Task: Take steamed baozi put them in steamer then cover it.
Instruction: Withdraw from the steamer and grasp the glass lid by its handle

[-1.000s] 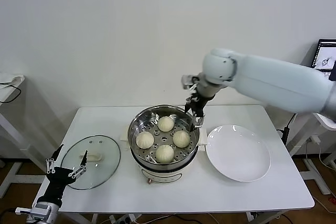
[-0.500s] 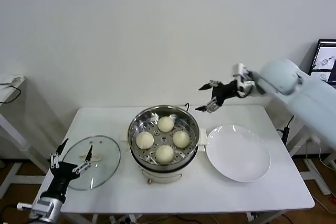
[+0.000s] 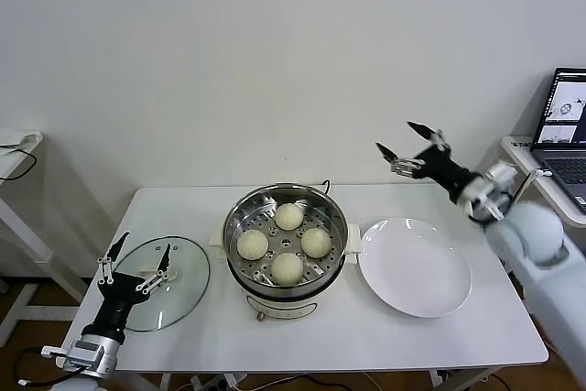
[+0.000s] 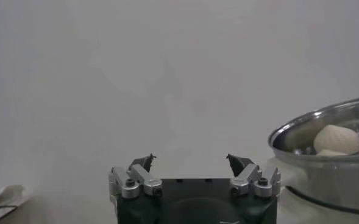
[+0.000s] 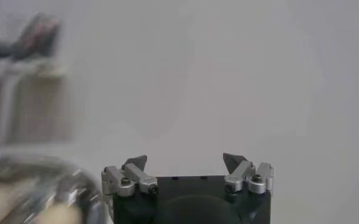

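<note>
- Since the earlier frames, the right gripper point(image 3: 408, 146) has pulled away from the steamer point(image 3: 286, 241) rim and now hangs high over the table's point(image 3: 439, 336) far right side, above and behind the white plate point(image 3: 415, 266), jaws spread and holding nothing.
- Meanwhile the left gripper point(image 3: 137, 266) has risen at the table's near-left edge and now stands over the near edge of the cover point(image 3: 158, 282), fingers splayed wide, also empty.
- All four baozi point(image 3: 286, 243) sit on the perforated tray inside the steamer; the plate is bare, so only the covering step appears to remain.
- The cover lies flat on the table, well left of the steamer, its cream handle point(image 3: 157, 274) facing up.
- Risk: the handle is low and narrow; a descent slightly off line could put a fingertip on the glass and skid the cover toward the table's edge.
- Risk: gripping the handle off centre would probably let the wide lid tilt in transit and clip the steamer's rim.
- Risk: a tilted or displaced landing might leave the metal rim perched on the pot's lip, or knock the nearest bun.
- Risk: the right arm seems clear of the path now; a swing back in could meet the lid.
</note>
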